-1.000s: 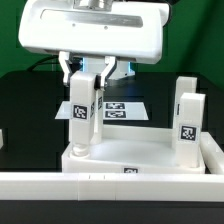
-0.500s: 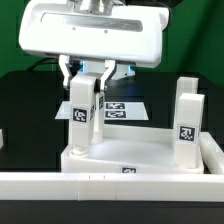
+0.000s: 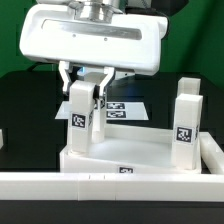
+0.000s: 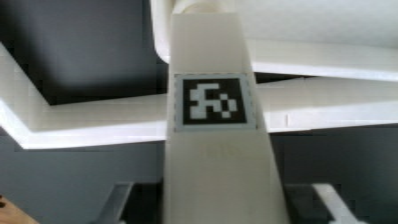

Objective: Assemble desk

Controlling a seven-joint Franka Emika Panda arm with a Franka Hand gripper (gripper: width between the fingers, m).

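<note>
Tool: I see the two-finger tool (image 3: pixel 85 84) under the arm's broad white housing, pinching the upper end of a white plastic block leg (image 3: pixel 79 122); one finger (image 3: pixel 68 78) shows on each side of the block.
Held leg: it stands nearly upright, leaning slightly, with its foot at the corner of the desk top on the exterior view's left. I cannot tell whether the foot is seated in a socket.
Held leg, wrist view: the same leg (image 4: pixel 217 120) fills the middle of the picture, running away from the camera towards the desk top's rim (image 4: pixel 338 58).
Desk top: the large white plastic rectangular tray-like top (image 3: pixel 135 152) lies flat on the black table (image 3: pixel 25 100), just behind a low white border wall (image 3: pixel 60 185).
Second leg: another white block leg (image 3: pixel 186 124) stands upright at the top's corner on the exterior view's right, well apart from the tool.
Labels: each leg carries a square black-and-white tag; these are coded patterns, with no letters or words I can read. A further tag sits on the top's near edge (image 3: pixel 127 170).
Marker board: a thin flat white marker board (image 3: pixel 118 108) with tags lies on the table behind the desk top.
Brands: I can make out no brand name or writing.
</note>
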